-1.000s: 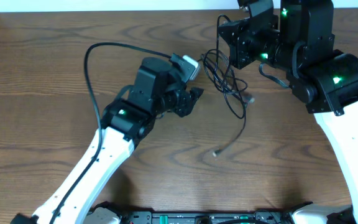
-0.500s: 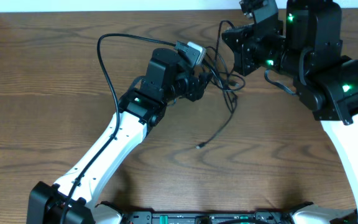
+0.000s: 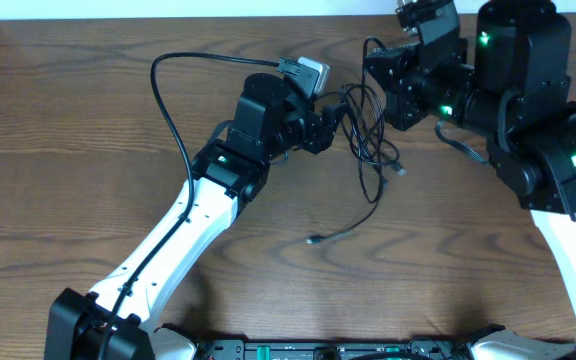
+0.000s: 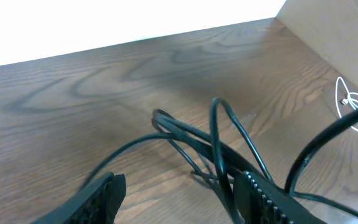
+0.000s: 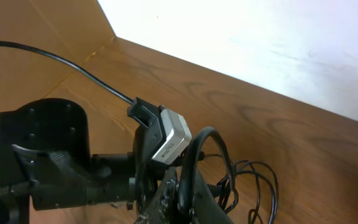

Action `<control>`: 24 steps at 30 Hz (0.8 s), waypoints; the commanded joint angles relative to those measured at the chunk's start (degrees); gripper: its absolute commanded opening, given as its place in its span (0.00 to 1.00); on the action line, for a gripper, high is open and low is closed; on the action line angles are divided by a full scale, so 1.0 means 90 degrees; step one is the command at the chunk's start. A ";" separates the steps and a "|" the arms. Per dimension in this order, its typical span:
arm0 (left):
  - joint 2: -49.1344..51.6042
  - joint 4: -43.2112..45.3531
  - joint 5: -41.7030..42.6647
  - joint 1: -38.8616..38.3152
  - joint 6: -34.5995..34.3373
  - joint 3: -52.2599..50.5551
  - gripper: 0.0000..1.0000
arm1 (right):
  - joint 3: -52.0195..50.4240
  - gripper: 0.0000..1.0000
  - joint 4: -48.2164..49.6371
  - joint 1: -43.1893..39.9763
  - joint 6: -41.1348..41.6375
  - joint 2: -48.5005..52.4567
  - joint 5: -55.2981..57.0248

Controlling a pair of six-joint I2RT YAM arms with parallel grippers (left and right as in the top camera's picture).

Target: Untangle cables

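Note:
The cables [image 3: 373, 150] are a loose tangle of thin black cords hanging above the wooden table between the two arms. One strand trails down to a small plug [image 3: 314, 240], and another plug [image 3: 400, 172] is to the right. My left gripper [image 3: 340, 118] is open at the tangle's left edge. In the left wrist view its fingers [image 4: 179, 199] are wide apart, with cable strands [image 4: 191, 134] running by the right finger. My right gripper [image 3: 376, 78] is at the tangle's top. In the right wrist view it [image 5: 185, 199] is shut on a cable loop [image 5: 197, 146].
The left arm's own thick black cable [image 3: 168, 110] arcs over the table's left half. The left arm's wrist camera box [image 5: 169, 137] is close to the right gripper. A cardboard wall [image 4: 334, 31] stands at the table's edge, with a thin white cord [image 4: 352, 102] near it.
My left arm has swung up and right into the tangle. The tangle has shifted, and the trailing plug has moved left. My right arm has moved slightly right.

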 commanded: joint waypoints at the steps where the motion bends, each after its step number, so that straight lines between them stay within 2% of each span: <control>1: 0.0073 0.0015 -0.0019 -0.0041 -0.0138 -0.0010 0.61 | 0.0100 0.01 0.0029 -0.0015 -0.0131 -0.0189 -0.0066; 16: 0.0566 0.0039 -0.0022 -0.0527 -0.0148 -0.0010 0.61 | 0.0100 0.01 -0.0015 -0.0015 -0.0131 -0.0192 -0.0063; 18: 0.0624 0.0085 -0.0024 -0.0559 -0.0148 -0.0010 0.52 | 0.0097 0.01 -0.0017 -0.0015 -0.0131 -0.0192 -0.0063; 20: 0.0661 0.0134 -0.0049 -0.0559 -0.0146 -0.0010 0.25 | 0.0097 0.01 -0.0024 -0.0015 -0.0131 -0.0192 -0.0063; 22: 0.0663 0.0124 -0.0126 -0.0542 -0.0066 -0.0010 0.09 | 0.0097 0.01 -0.0044 -0.0015 -0.0134 -0.0192 -0.0061; 24: 0.0663 0.0092 -0.0396 -0.0498 -0.0056 -0.0010 0.08 | 0.0097 0.01 -0.0078 -0.0015 -0.0134 -0.0192 0.0012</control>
